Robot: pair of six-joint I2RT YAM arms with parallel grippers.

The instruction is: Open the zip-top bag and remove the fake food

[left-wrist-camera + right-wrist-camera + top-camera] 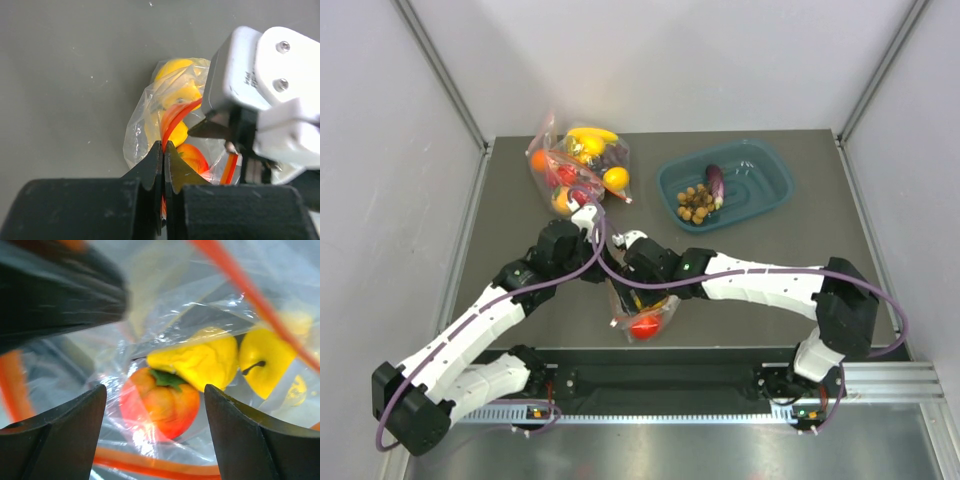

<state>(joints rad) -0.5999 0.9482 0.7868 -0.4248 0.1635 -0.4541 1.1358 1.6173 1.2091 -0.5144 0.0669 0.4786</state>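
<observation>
- Left arm point(470, 335), right arm point(770, 285): wht link shells, blk joint housings & bases.
- Purple cable point(601, 238) along each arm, looping free in places.
- Small green light point(688, 266) on right wrist.
- Left jaws: blk, wedge-shaped, pointed tips.
- Right jaws: blk, smooth; wht housing behind w/ 2 silver screws point(282, 47).

No text can be read in any view. The only marking is a short line of dark print on the white housing point(246, 79) of the right end effector point(215, 136), seen from the left wrist, and it is too small and blurred to make out.
</observation>
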